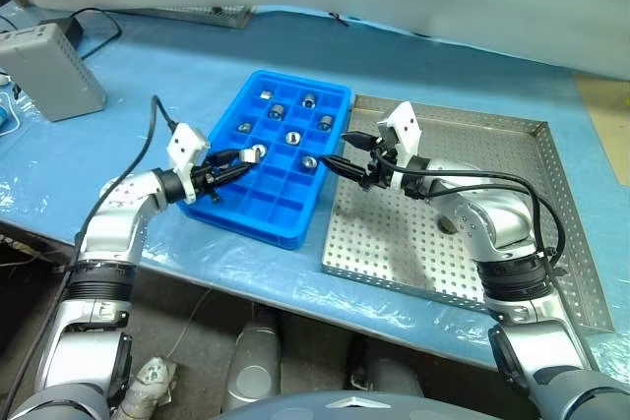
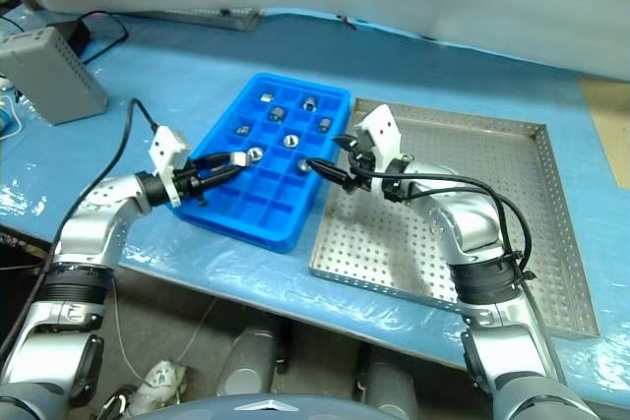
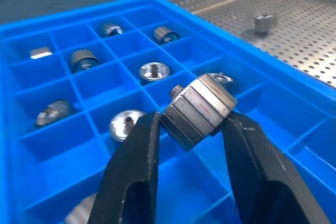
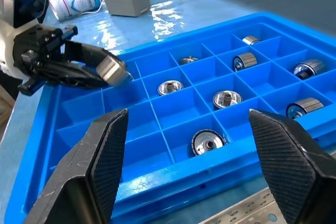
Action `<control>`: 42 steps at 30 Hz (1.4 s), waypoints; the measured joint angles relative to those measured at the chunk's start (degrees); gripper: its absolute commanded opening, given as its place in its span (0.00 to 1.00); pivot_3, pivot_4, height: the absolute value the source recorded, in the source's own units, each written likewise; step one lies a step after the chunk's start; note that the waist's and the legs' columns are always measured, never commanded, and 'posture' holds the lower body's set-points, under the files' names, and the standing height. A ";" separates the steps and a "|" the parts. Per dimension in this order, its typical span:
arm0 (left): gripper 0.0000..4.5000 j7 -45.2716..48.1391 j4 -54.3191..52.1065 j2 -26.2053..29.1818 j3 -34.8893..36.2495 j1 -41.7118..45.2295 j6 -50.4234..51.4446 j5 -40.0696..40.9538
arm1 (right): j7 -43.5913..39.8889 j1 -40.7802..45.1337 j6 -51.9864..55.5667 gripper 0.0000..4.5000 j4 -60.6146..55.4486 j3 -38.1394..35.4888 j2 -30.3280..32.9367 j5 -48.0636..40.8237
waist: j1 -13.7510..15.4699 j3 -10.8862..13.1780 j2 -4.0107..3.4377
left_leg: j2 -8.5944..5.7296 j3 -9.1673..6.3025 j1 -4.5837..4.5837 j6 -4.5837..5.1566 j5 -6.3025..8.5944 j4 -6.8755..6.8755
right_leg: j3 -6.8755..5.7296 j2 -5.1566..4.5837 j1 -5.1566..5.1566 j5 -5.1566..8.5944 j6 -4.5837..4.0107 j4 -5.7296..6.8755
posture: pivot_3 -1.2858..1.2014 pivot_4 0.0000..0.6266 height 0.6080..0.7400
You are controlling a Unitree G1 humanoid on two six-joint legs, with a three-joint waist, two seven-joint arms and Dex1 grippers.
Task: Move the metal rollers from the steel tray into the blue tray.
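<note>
Perforated steel tray (image 1: 551, 204) sits nearest, one roller (image 3: 265, 22) left on it. Left gripper (image 1: 239, 159) pinches a ridged, solid-looking metal roller (image 3: 199, 109) by its sides over the blue tray (image 1: 232, 219); right gripper (image 1: 337, 165) gapes empty.

About 10 metal rollers (image 1: 277, 110), 1 blue tray (image 1: 228, 215), 1 steel tray (image 1: 551, 206).

Steel tray (image 1: 551, 194) near edge partly hidden behind right arm.
</note>
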State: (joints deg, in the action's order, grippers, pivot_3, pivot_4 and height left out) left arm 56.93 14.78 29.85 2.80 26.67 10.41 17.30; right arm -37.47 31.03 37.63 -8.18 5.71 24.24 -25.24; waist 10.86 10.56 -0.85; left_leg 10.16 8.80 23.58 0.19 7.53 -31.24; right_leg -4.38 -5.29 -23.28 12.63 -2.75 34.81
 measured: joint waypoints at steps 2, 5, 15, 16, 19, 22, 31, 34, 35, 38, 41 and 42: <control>0.31 0.01 0.25 -0.08 -0.66 -0.02 -0.20 -0.37 | -0.01 -0.01 -0.06 0.84 0.20 -0.04 0.31 0.55 | -0.03 0.00 0.00 | 0.05 0.00 0.04 -0.05 -0.03 0.01 | -0.01 0.07 -0.05 0.00 0.00 0.00 | 0.63 0.24 1.00; 0.31 -0.21 0.73 -0.46 -0.80 -0.01 -0.53 -0.64 | 0.07 -0.24 -0.06 0.84 0.15 -0.24 0.37 0.66 | -0.16 0.00 0.00 | 0.10 0.00 0.04 -0.07 -0.04 0.01 | -0.01 0.13 -0.07 0.01 -0.02 -0.01 | 0.62 0.24 1.00; 0.39 1.82 2.17 -0.45 -3.38 -0.03 -0.34 -1.26 | 1.07 -1.25 -0.04 0.85 0.03 -0.53 0.36 1.21 | -0.59 0.00 0.00 | 0.10 0.00 -0.02 -0.08 -0.05 0.00 | 0.01 0.12 -0.01 0.00 -0.02 0.02 | 0.62 0.24 1.00; 0.48 1.70 2.60 -0.44 -3.37 0.23 -0.36 -1.47 | 1.20 -1.25 -0.04 0.85 0.04 -0.55 0.36 1.30 | -0.62 0.00 0.00 | 0.10 0.00 -0.03 -0.09 -0.06 0.00 | 0.01 0.13 -0.01 0.00 -0.02 0.03 | 0.62 0.24 1.00; 0.68 0.81 3.94 -0.44 -3.37 0.98 -0.96 -2.57 | 1.42 -1.26 -0.05 0.85 0.04 -0.59 0.36 1.44 | -0.64 0.00 0.00 | 0.10 0.00 -0.04 -0.10 -0.06 0.00 | 0.01 0.13 -0.01 0.00 -0.02 0.04 | 0.61 0.24 1.00; 0.75 -0.28 5.49 -0.46 -3.32 1.89 -1.43 -3.57 | 1.68 -1.33 -0.13 0.85 0.04 -0.64 0.35 1.74 | -0.65 0.00 0.00 | 0.10 0.00 -0.03 -0.09 -0.06 -0.01 | 0.01 0.13 -0.01 0.00 -0.02 0.04 | 0.61 0.24 1.00; 0.75 0.49 2.81 -1.91 -0.14 8.79 4.65 4.08 | -0.26 -4.42 0.34 0.85 -1.92 -3.03 4.58 1.54 | -0.18 0.00 0.01 | 0.05 -0.01 0.05 -0.08 -0.06 -0.12 | -0.01 0.08 0.03 -0.01 -0.03 0.05 | 0.60 0.24 1.00; 0.75 2.48 -2.69 -3.49 1.77 10.26 14.69 12.87 | -4.09 -9.70 1.79 0.85 -4.17 -5.74 10.40 -0.09 | 0.07 -0.01 0.02 | -0.01 0.02 -0.01 -0.04 -0.03 -0.12 | 0.00 0.01 0.11 0.00 -0.03 -0.02 | 0.60 0.24 1.00; 0.75 3.27 -3.83 -3.61 1.17 9.96 15.71 13.24 | -4.89 -11.29 2.45 0.85 -4.34 -6.88 11.51 -0.84 | 0.04 -0.01 0.02 | 0.00 0.02 -0.03 0.05 0.02 -0.11 | 0.02 0.01 0.11 0.00 -0.03 -0.03 | 0.60 0.24 1.00; 0.75 4.81 -4.97 -4.99 -3.14 7.74 16.44 12.59 | -5.94 -16.62 3.81 0.85 -4.50 -11.59 14.36 -2.46 | -0.08 -0.02 -0.01 | 0.03 0.04 -0.04 0.08 0.03 -0.11 | 0.01 0.04 0.11 0.00 -0.02 -0.04 | 0.59 0.24 1.00; 0.75 5.43 -4.89 -6.00 -5.85 6.42 16.48 11.62 | -6.12 -20.14 4.14 0.85 -4.67 -14.57 16.21 -2.65 | -0.58 -0.02 0.00 | 0.13 0.04 -0.06 0.04 0.00 -0.14 | 0.01 0.15 0.10 0.00 -0.02 -0.01 | 0.58 0.24 1.00; 0.75 5.52 -4.90 -6.30 -5.87 6.49 16.36 11.60 | -6.01 -21.29 4.12 0.85 -4.66 -15.45 16.46 -2.61 | -0.63 -0.02 0.00 | 0.14 0.04 -0.13 0.02 -0.01 -0.14 | 0.01 0.16 0.14 0.00 -0.02 0.00 | 0.57 0.24 1.00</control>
State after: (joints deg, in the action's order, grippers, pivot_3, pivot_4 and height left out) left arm 62.46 9.87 23.55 -3.07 33.16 26.76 28.90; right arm -43.48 9.75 41.75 -12.84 -9.74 40.70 -27.85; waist 10.23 10.54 -0.86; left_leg 10.30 8.84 23.44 0.21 7.52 -31.37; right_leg -4.38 -5.13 -23.14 12.63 -2.77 34.82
